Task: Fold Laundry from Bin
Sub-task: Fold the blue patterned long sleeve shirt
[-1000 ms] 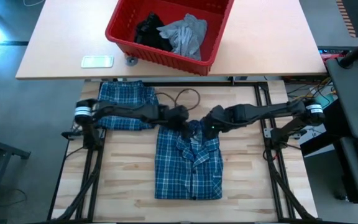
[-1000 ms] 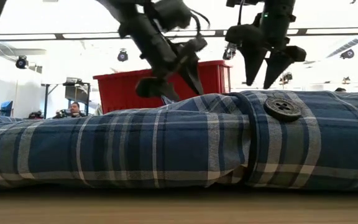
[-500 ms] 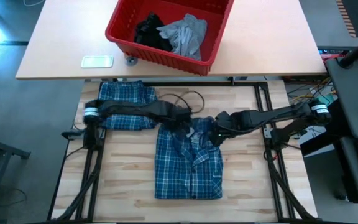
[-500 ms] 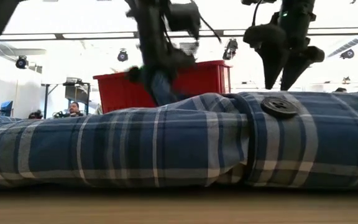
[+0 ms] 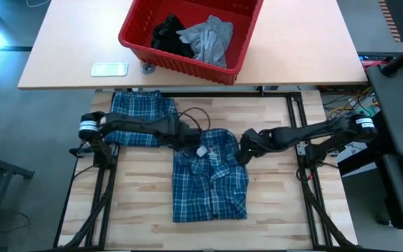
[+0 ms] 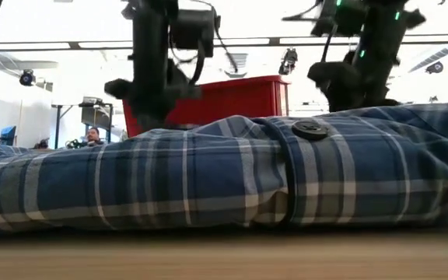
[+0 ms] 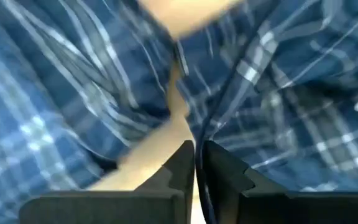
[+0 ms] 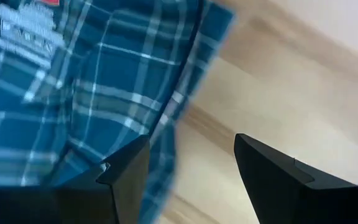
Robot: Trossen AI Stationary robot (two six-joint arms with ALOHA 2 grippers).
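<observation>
Two grippers of mine sit at the far edge of the plaid shirt, one at each top corner. My left gripper has its fingers pressed together on a thin fold of the shirt's cloth near the collar, at the shirt's left shoulder; in the wrist view the checked fabric runs right down between the two dark fingers. My right gripper has its fingers well apart at the shirt's right edge, low over the wood. One finger lies at the cloth's border and the other over bare table; I cannot tell whether either one touches the fabric.

Room around me is good: the wooden table is bare on both sides of the shirt and toward the near edge. A second plaid piece lies under my left arm at the far left corner.

From table height the shirt is a low, soft mound, its blue-and-white checks wrinkled, with a dark button on top of the placket.

Beyond the far edge, on a separate tan table, stands the red bin, with a grey T-shirt and a black garment inside it. Beside the bin lies a small flat pale object.
</observation>
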